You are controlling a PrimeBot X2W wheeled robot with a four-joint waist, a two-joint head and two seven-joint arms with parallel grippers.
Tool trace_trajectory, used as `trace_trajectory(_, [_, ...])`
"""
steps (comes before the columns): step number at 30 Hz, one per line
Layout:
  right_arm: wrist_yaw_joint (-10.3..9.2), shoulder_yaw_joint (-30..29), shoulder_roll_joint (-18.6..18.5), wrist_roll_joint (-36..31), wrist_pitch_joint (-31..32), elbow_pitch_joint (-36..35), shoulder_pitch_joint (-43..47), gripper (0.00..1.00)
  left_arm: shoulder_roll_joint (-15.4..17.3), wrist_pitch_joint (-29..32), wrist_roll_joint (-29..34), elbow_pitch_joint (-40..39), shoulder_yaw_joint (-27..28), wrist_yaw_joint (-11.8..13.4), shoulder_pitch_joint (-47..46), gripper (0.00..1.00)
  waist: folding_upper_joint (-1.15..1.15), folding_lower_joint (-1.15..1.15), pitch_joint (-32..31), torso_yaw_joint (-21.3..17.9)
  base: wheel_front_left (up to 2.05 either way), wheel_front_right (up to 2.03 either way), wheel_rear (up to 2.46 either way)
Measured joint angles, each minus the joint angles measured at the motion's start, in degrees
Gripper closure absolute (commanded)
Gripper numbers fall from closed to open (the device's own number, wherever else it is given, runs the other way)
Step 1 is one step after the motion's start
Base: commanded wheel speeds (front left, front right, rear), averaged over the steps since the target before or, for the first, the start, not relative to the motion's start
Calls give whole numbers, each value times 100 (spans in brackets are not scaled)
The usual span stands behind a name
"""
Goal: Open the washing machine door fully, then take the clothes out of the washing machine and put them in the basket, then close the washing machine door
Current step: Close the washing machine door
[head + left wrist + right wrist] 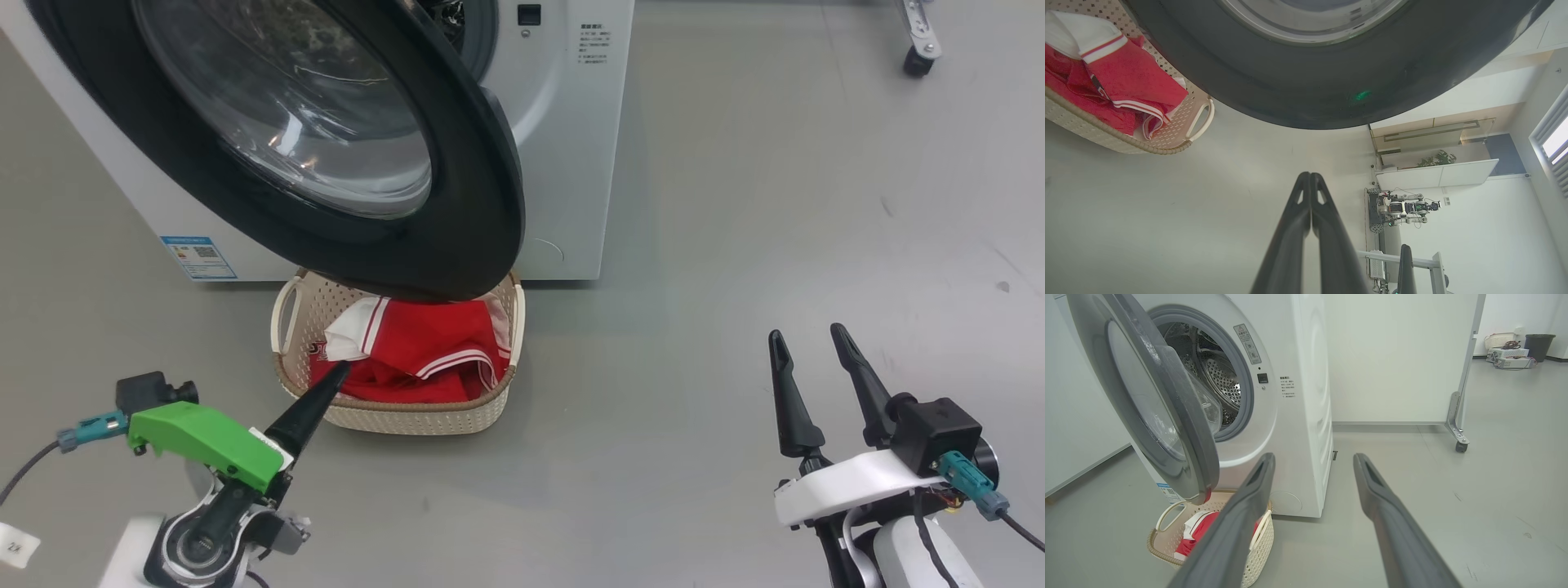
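A: Where do we find the bright red sports clothes with white stripe trim [424,347]?

B: We see them heaped in the small cream perforated plastic basket with the brown woven-look rim [408,418]. It sits on the grey floor [735,245], just in front of the big white front-loading washing machine [563,163].

A: And the large round washing machine door with its glossy black rim [490,204]?

B: We find it swung out from the machine. In the head view its lower edge hangs over the back of the basket. In the right wrist view we can look past it to the perforated steel drum [1220,379].

A: What do we make of the left pincer [340,370]?

B: Closed, its two dark fingers pressed flat together with nothing between them. In the head view its tip lies over the basket's near left corner. In the left wrist view we see it apart from the basket, pointing towards bare floor below the door's rim.

A: And the right pincer [806,331]?

B: We see it open, fingers spread with only air between them, above bare floor well to the right of the basket.
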Motion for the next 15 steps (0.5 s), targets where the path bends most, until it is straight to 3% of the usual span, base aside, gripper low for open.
trace_trajectory(10, [42, 89, 16, -23, 0, -8, 43, 0, 704, -1111, 1717, -400, -67, -44, 414, 100, 0, 0, -138, 291, 0, 0, 0])
trace_trajectory(15, [43, 88, 16, -23, 0, -10, 52, 0, 900, -1667, 2425, -586, -134, -48, 519, 100, 0, 0, -136, 314, 0, 0, 0])
